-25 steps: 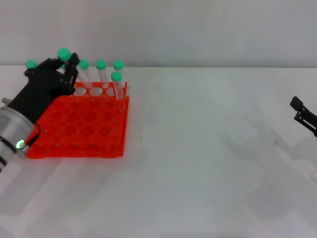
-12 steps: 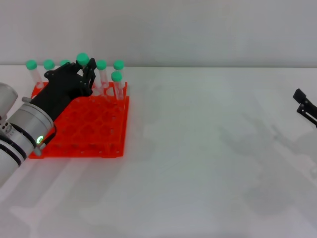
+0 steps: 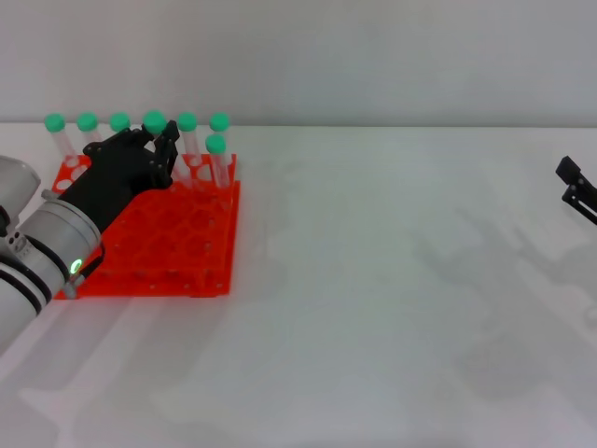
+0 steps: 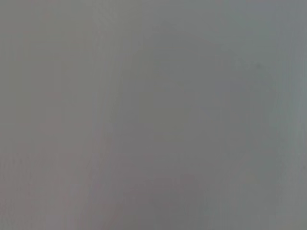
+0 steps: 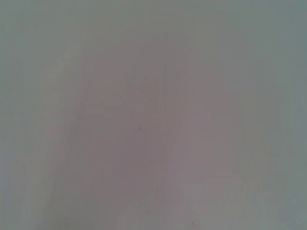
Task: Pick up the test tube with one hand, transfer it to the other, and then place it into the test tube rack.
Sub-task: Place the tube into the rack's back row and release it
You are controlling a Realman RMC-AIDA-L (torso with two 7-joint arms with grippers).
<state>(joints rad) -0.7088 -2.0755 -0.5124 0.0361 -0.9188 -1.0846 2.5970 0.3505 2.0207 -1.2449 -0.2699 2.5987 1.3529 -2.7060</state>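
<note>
Now the black jointed left hand [image 3: 131, 168] hovers over the bright orange-red two-tiered test tube rack [image 3: 168, 243], fingers curled around a clear green-capped test tube [image 3: 155, 123] in front of the rack's back row, beside six more green-capped tubes [image 3: 216, 157]. Off at the right edge sits the black right hand [image 3: 578, 187], its grip unreadable. Plain white desk [image 3: 392, 299], pale bare wall [image 3: 373, 56] behind.

White table [image 3: 392, 308] against pale wall [image 3: 373, 56]
</note>
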